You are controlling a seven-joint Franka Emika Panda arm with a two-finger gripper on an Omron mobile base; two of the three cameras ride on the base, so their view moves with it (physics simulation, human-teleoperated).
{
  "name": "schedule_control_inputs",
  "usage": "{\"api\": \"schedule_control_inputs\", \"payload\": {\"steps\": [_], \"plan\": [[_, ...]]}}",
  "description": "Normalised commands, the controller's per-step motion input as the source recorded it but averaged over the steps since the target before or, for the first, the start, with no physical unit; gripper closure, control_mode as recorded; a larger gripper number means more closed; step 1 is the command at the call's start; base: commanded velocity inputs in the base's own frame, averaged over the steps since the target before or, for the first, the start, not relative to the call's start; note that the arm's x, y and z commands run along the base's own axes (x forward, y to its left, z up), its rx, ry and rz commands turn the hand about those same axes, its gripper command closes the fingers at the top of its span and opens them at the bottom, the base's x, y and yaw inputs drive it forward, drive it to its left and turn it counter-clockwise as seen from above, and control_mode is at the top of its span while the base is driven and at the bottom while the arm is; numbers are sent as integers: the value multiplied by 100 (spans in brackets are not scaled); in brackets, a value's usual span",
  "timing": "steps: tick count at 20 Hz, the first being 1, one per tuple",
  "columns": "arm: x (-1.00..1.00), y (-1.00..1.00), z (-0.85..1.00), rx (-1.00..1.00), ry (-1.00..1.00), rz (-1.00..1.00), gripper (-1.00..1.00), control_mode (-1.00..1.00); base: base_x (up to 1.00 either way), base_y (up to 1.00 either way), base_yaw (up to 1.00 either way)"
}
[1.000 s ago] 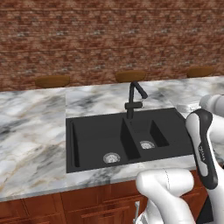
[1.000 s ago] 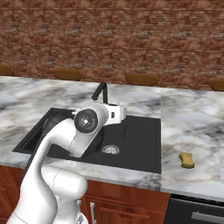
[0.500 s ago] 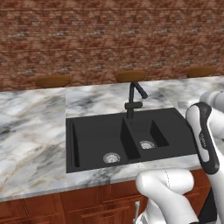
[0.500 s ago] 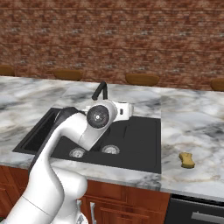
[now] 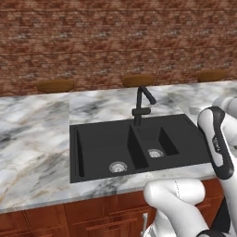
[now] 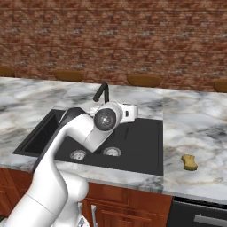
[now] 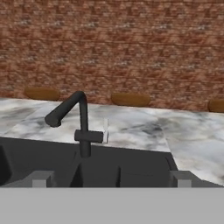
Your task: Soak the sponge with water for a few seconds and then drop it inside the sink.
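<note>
One sink point(image 5: 99, 148) in front of me, black, with two basins and two silver drains: the drain in the wide basin point(image 5: 118, 167) and the drain in the narrower one point(image 5: 155, 153). One black faucet point(image 5: 141, 105) stands at the back rim between the basins, its spout point(image 7: 65, 108) swung out over the wide side in my hand view, and I see no stream coming from it. One sponge point(image 6: 190, 162), small and yellow, lies on the marble counter point(image 6: 195, 128) to the right of the sink, well apart from it and untouched. Three brown rounded shapes sit along the foot of the brick wall point(image 5: 115, 41) in the left base view. My pincer point(image 7: 111, 179) hangs level over the sink, looking straight at the faucet; two small grey finger tips point(image 7: 42, 178) poke up far apart at the bottom of the hand view, so my jaws stand spread with nothing between them. Against half a second ago, my forearm point(image 6: 106, 119) has swung further right across the sink toward the sponge side; sink, faucet and sponge sit just where they were.
</note>
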Motion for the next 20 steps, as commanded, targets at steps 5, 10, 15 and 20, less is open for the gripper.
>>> {"api": "schedule_control_inputs", "payload": {"steps": [5, 10, 15, 20], "plan": [[0, 0, -5, 0, -16, 8, -100, -100, 0, 0, 0], [0, 8, 0, -1, -16, 10, -100, -100, 0, 0, 0], [0, 18, 0, -6, -6, 11, -100, -100, 0, 0, 0], [2, 21, 0, -3, 0, 10, -100, -100, 0, 0, 0]]}}
